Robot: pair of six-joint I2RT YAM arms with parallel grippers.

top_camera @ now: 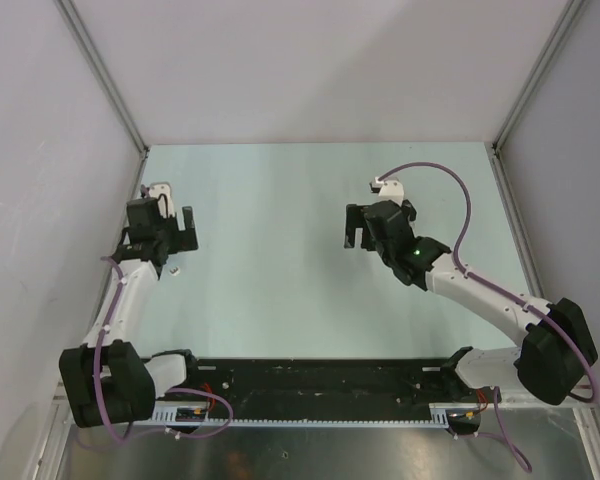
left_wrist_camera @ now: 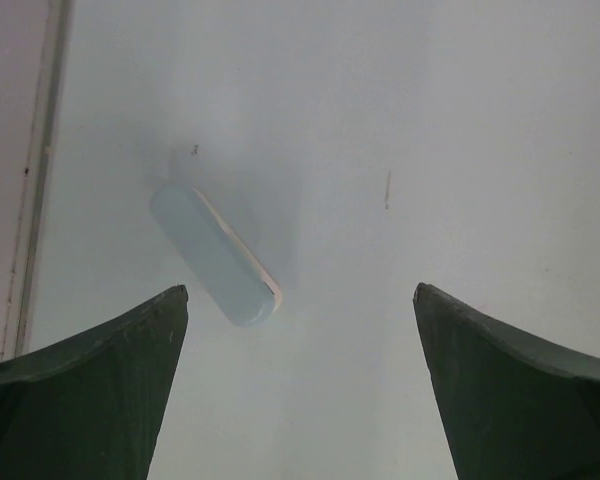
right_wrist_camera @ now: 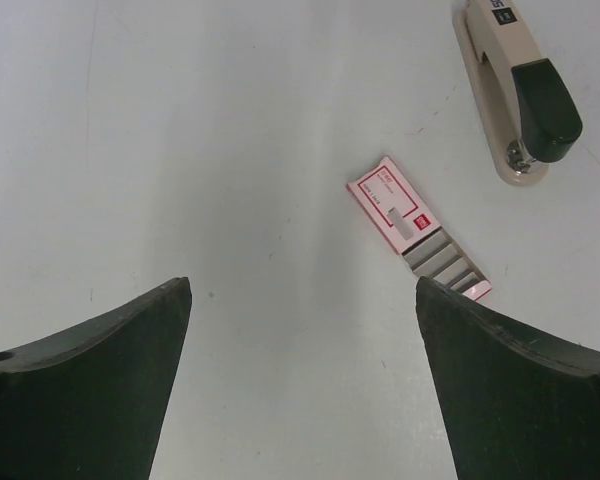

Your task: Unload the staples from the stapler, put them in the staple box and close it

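Note:
The stapler [right_wrist_camera: 518,92], beige with a dark end cap, lies on the table at the top right of the right wrist view. Staples inside it are hidden. My right gripper [right_wrist_camera: 302,282] is open and empty above bare table, down and left of the stapler and apart from it. It also shows in the top view [top_camera: 380,228], where I cannot make out the stapler. My left gripper [left_wrist_camera: 300,290] is open and empty, far left in the top view [top_camera: 165,232].
A flat pink-and-white box [right_wrist_camera: 398,210] lies below the stapler, its open end showing grey strips [right_wrist_camera: 445,262]. A pale blue oblong thing with a beige edge [left_wrist_camera: 215,255] lies near the left gripper. A small white bit [top_camera: 175,268] lies by the left arm. Walls enclose the table.

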